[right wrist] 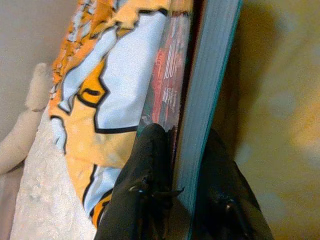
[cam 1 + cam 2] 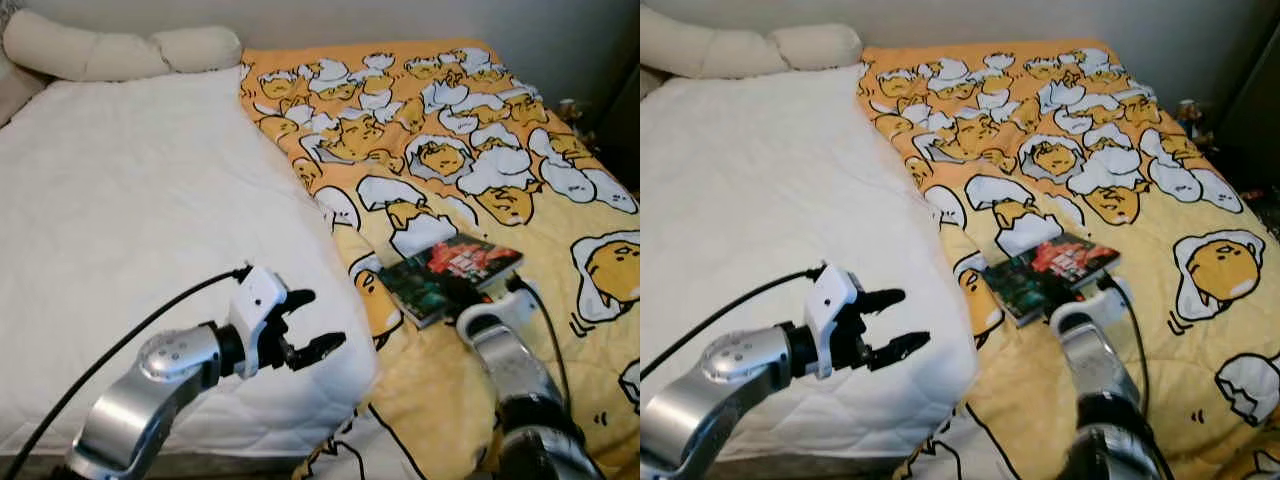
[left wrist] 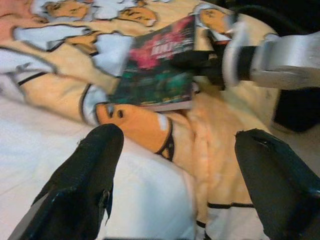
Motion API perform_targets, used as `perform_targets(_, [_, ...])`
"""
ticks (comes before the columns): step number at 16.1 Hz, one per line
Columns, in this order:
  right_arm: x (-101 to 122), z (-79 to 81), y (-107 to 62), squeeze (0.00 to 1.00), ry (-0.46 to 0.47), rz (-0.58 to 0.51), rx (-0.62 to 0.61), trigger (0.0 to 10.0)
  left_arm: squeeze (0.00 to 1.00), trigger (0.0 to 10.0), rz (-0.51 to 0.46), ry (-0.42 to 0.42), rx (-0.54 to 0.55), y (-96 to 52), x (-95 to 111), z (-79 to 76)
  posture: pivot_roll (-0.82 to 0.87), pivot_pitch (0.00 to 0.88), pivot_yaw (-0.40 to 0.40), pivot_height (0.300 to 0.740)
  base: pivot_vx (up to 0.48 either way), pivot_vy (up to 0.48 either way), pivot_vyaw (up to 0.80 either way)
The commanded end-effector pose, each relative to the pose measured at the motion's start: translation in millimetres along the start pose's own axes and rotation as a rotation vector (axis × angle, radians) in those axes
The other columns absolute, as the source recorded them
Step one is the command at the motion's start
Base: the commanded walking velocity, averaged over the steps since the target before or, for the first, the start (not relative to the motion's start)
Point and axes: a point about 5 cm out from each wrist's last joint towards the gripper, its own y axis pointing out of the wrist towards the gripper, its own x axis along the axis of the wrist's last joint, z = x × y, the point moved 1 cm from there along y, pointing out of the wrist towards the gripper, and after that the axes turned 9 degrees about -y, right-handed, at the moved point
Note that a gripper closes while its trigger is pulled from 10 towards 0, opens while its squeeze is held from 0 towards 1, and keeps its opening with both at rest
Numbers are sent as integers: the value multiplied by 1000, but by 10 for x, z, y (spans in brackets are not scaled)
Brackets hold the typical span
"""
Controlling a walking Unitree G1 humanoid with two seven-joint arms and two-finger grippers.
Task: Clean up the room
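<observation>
A white bed (image 2: 760,230) has a yellow blanket (image 2: 1160,330) with egg cartoons lying on its right side. A book (image 2: 1045,272) lies on the blanket, and the right hand (image 2: 1080,292) seems to pinch its near edge. The left hand (image 2: 890,322) hangs over the white bed with its fingers apart.

A blanket (image 2: 450,150) covered the right half of the bed, over the mattress pad (image 2: 120,220), which lay exposed on the left. A pillow (image 2: 110,50) sat at the far left corner, against the wall. A book (image 2: 450,275) lay on the blanket near the bed's front edge. The right gripper (image 2: 478,292) was at the book's near edge (fingers either side of it). The left gripper (image 2: 308,325) hovered above the pad's front right corner, left of the book.
</observation>
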Motion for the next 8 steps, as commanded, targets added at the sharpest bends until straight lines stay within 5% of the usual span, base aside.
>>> perform_targets(1, [120, 127, -21, 0, -26, -33, 66, 0, 184, 10000, -30, 17, 64, -51, 64, 53, -50, 0, 57, 740, 0, 0, 0])
perform_targets(5, [390, 325, -534, 0, -235, -82, 286, 0, 165, 10000, -127, 16, 346, -164, 128, 229, -77, 0, 81, 740, 0, 0, 0])
perform_targets(6, [438, 404, -646, 0, -282, -81, 315, 10000, 169, 10000, -135, -4, 442, -201, 114, 288, -82, 0, 81, 740, 0, 0, 0])
perform_targets(8, [423, 504, -760, 0, -394, -63, 328, 10000, 161, 10000, -143, 1, 509, -223, 112, 321, -79, 0, 76, 740, 0, 219, 0])
